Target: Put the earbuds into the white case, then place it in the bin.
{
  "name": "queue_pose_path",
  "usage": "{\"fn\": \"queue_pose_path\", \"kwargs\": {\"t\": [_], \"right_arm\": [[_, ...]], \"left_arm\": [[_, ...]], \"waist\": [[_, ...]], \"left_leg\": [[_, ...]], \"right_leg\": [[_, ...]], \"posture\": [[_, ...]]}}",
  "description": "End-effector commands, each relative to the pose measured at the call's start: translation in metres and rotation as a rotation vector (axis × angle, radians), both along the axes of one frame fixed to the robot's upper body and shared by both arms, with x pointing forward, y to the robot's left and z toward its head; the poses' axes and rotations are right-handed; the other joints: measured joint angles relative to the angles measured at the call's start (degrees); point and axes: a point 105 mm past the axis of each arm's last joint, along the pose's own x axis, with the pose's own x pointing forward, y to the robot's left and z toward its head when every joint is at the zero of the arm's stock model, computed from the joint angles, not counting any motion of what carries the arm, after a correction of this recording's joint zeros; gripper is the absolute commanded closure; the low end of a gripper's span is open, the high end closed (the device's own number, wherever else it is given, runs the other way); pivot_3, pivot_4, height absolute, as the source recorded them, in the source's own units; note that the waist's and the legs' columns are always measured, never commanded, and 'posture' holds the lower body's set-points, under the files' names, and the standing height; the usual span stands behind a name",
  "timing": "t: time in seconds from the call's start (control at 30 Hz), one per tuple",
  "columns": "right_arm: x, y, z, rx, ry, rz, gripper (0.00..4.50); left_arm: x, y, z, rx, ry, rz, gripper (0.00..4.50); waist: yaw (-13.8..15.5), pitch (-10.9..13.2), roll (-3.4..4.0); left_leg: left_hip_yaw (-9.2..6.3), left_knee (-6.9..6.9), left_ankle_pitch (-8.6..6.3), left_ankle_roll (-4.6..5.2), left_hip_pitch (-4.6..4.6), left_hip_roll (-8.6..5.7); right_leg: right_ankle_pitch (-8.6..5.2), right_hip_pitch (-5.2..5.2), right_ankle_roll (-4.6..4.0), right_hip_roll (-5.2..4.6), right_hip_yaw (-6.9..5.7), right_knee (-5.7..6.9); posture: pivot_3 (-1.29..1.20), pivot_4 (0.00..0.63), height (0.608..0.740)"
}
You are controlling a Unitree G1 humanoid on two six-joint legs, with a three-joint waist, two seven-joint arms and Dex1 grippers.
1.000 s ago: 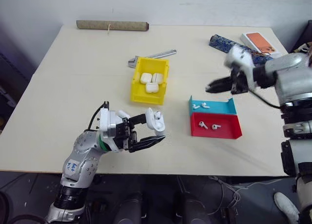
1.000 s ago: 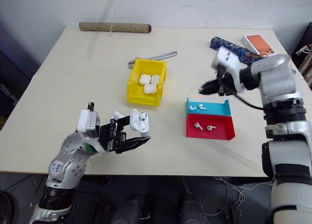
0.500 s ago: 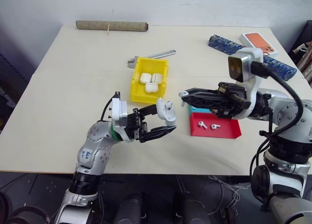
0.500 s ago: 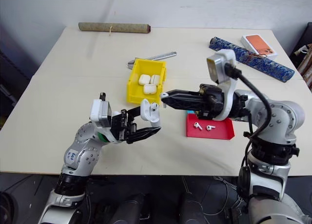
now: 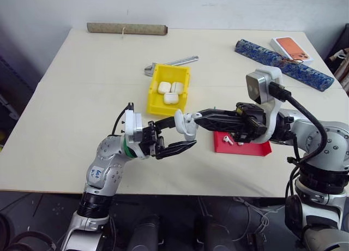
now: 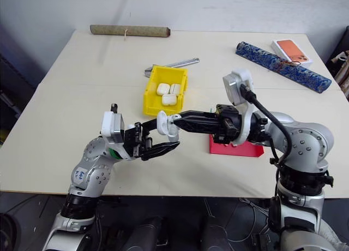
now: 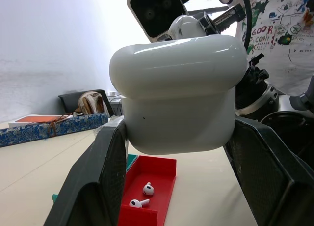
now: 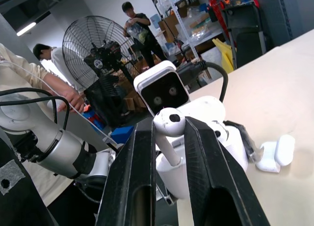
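Right wrist view shows a tiny glossy white earbud (image 8: 169, 122) pinched between the right gripper (image 5: 197, 119)'s fingers, stem pointing down at the open glossy white plastic case (image 5: 185, 124). That case sits clamped in the left gripper (image 5: 182, 136), lifted off the table (image 5: 82, 98), apparently to steady insertion. Behind stands the yellow plastic bin (image 5: 154, 93); more earbuds (image 5: 233, 138) lie in the shallow red tray (image 5: 256, 148).

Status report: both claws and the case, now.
Left claw shut on white case, lid open, held above the table. Right claw shut on an earbud, at the case mouth. Nothing in the way.
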Motion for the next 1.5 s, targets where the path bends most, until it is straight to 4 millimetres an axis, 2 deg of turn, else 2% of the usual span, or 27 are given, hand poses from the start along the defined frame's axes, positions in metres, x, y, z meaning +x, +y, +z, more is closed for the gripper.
{"fn": "queue_pose_path", "kwargs": {"t": [0.03, 0.53, 0.8, 0.97, 1.07, 1.17, 1.2, 1.27, 1.33, 1.47, 1.5], "right_arm": [[-0.006, 0.002, 0.006, 0.009, -0.039, 0.023, 4.09], [-0.002, 0.006, -0.011, -0.05, -0.06, -0.017, 4.09], [-0.002, 0.003, -0.013, -0.074, -0.116, -0.021, 1.44], [-0.018, -0.015, 0.008, 0.001, -0.057, 0.049, 0.01], [-0.022, -0.039, 0.003, -0.082, 0.031, 0.01, 0.01], [-0.011, -0.052, 0.002, -0.123, -0.022, -0.105, 0.01], [-0.003, -0.053, 0.001, -0.147, -0.076, -0.16, 0.19], [0.008, -0.048, 0.006, -0.181, -0.273, -0.21, 0.6], [0.014, -0.041, 0.009, -0.196, -0.386, -0.217, 1.24], [0.018, -0.02, 0.002, -0.275, -0.512, -0.159, 2.61], [0.017, -0.009, 0.0, -0.287, -0.541, -0.133, 2.97]], "left_arm": [[-0.003, -0.002, 0.004, -0.004, -0.03, -0.003, 1.76], [-0.003, -0.003, 0.009, -0.033, -0.03, 0.007, 1.76], [-0.002, -0.003, 0.013, -0.048, -0.034, 0.01, 1.76], [-0.003, -0.002, 0.011, -0.039, -0.027, 0.015, 1.76], [-0.004, 0.003, 0.008, -0.018, -0.014, 0.027, 1.76], [-0.003, 0.006, 0.007, 0.044, 0.008, 0.056, 1.76], [-0.002, 0.007, 0.003, 0.103, 0.002, 0.067, 1.76], [0.004, 0.008, -0.011, 0.278, -0.011, 0.117, 1.76], [0.008, 0.01, -0.02, 0.392, -0.021, 0.151, 1.76], [0.016, 0.006, -0.02, 0.464, -0.023, 0.179, 1.76], [0.016, 0.003, -0.021, 0.478, -0.02, 0.177, 1.76]], "waist": [[0.0, 0.0, 0.0], [0.02, 0.0, 0.0], [0.02, 0.0, -0.01], [0.23, 0.02, -0.04], [0.53, 0.03, -0.06], [0.64, 0.04, -0.09], [0.47, 0.04, -0.09], [0.11, 0.04, -0.09], [-0.04, 0.04, -0.08], [0.16, 0.07, -0.14], [0.24, 0.07, -0.14]], "left_leg": [[0.0, 0.0, 0.0, 0.0, 0.0, 0.0], [0.0, -0.02, 0.0, 0.01, -0.01, 0.0], [-0.01, -0.02, 0.0, 0.01, -0.01, 0.0], [-0.03, -0.02, 0.0, 0.02, -0.02, -0.01], [-0.05, -0.02, -0.01, 0.06, -0.04, -0.02], [-0.05, -0.04, -0.03, 0.09, -0.04, -0.01], [-0.02, -0.04, -0.03, 0.09, -0.03, -0.01], [0.03, -0.05, -0.02, 0.07, -0.02, 0.01], [0.11, -0.11, 0.0, 0.03, 0.0, 0.0], [0.1, -0.14, 0.01, 0.02, 0.01, 0.01], [0.06, -0.13, 0.01, 0.02, -0.02, 0.0]], "right_leg": [[0.0, 0.0, 0.0, -0.01, 0.0, 0.0], [0.0, 0.0, 0.0, -0.19, -0.03, -0.03], [0.0, 0.0, 0.0, -0.24, -0.03, -0.04], [0.0, 0.01, 0.0, -0.31, -0.06, -0.04], [0.0, 0.03, 0.0, -0.36, -0.08, -0.11], [0.0, 0.06, 0.0, -0.38, -0.09, -0.21], [0.01, 0.06, 0.01, -0.37, -0.08, -0.22], [0.0, 0.03, 0.01, -0.35, -0.07, -0.25], [0.0, -0.03, 0.01, -0.28, -0.04, -0.3], [0.0, -0.06, 0.01, -0.1, 0.01, -0.09], [0.01, -0.06, 0.01, -0.13, -0.02, -0.1]], "posture": [[0.0, 0.15, 0.74], [0.0, 0.15, 0.74], [0.0, 0.15, 0.74], [0.0, 0.15, 0.74], [0.0, 0.15, 0.74], [0.0, 0.15, 0.74], [0.0, 0.15, 0.74], [0.0, 0.15, 0.74], [0.0, 0.15, 0.74], [0.0, 0.15, 0.74], [0.0, 0.15, 0.74]]}}
